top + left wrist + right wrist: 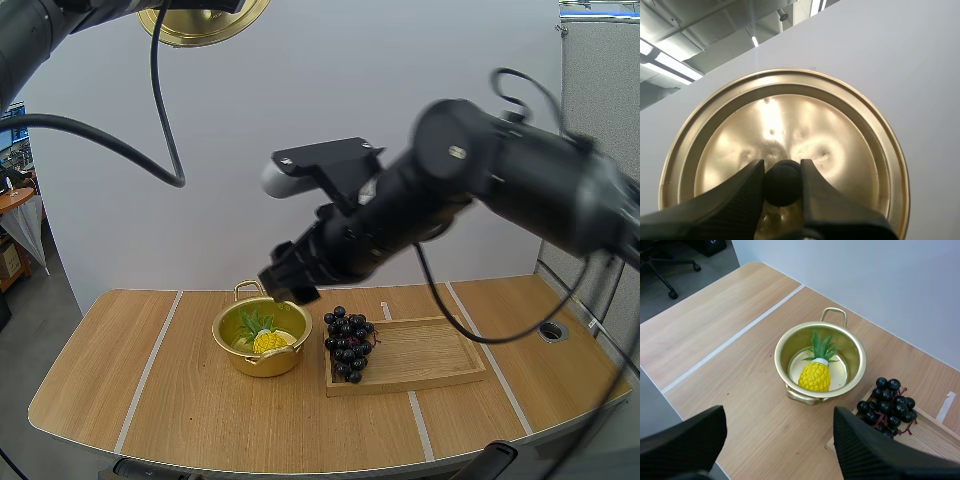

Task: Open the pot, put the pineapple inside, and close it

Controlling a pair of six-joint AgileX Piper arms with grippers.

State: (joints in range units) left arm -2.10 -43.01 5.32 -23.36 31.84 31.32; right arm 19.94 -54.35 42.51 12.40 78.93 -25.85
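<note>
- Left hand (782, 169) pinches the lid (790, 115) by its knob (782, 184): stiff, slick metal, probably light.
- Right hand (779, 412), fingers spread, hovers above the pot (856, 347); pineapple (815, 376) inside.

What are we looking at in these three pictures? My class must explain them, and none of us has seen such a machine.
This is a two-armed robot at a wooden table. One picture looks down from behind and above; the other two come from cameras on the wrists. The left hand, raised high, pinches the black knob of a golden lid. The right hand hangs open above the pot, where the pineapple lies inside. Dark grapes sit at one end of a wooden tray beside the pot.
</note>
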